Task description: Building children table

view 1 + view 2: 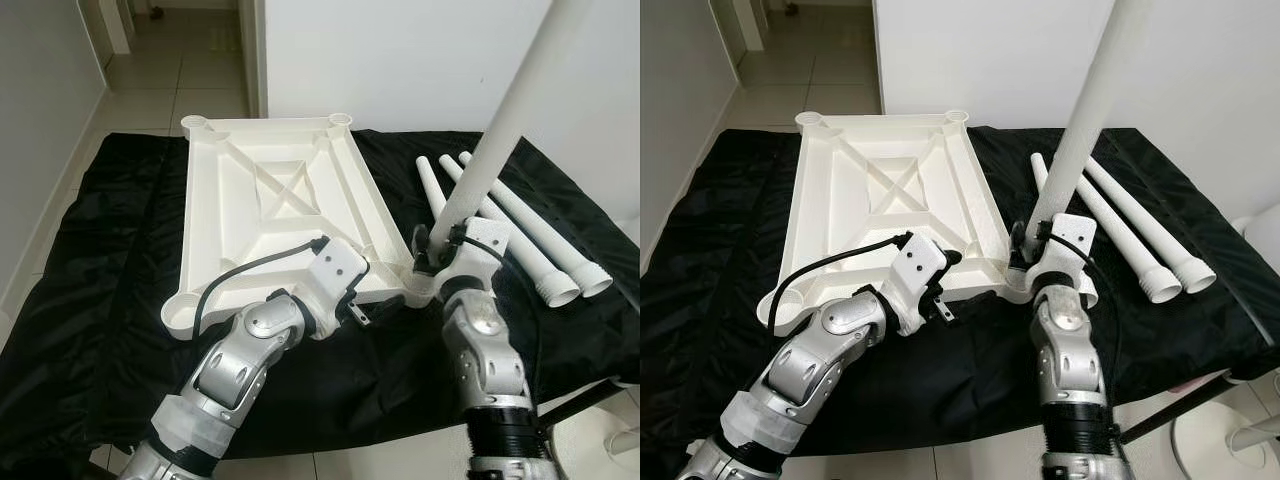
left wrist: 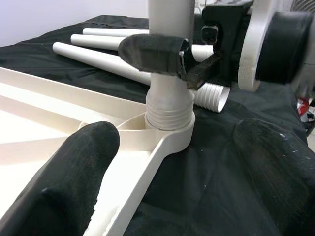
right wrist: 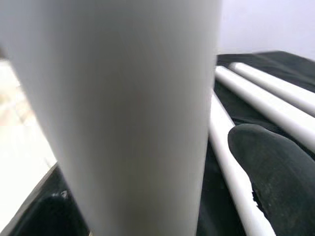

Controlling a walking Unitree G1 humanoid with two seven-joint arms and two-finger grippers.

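A white table top [image 1: 270,190] lies upside down on a black cloth, showing its ribbed underside. One white table leg [image 1: 500,130] stands upright with its threaded end in the near right corner socket [image 2: 170,132]. My right gripper [image 1: 440,250] is open around that leg just above the socket, one black finger [image 2: 152,51] reaching across it. My left gripper [image 1: 365,305] hovers open at the top's near edge, left of the socket, its fingers [image 2: 74,167] spread wide with nothing between them.
Three loose white legs [image 1: 530,230] lie side by side on the black cloth [image 1: 100,280], right of the top. A white wall [image 1: 400,60] stands behind, and a tiled corridor [image 1: 170,70] opens at the far left. A white stand base [image 1: 625,440] sits near right.
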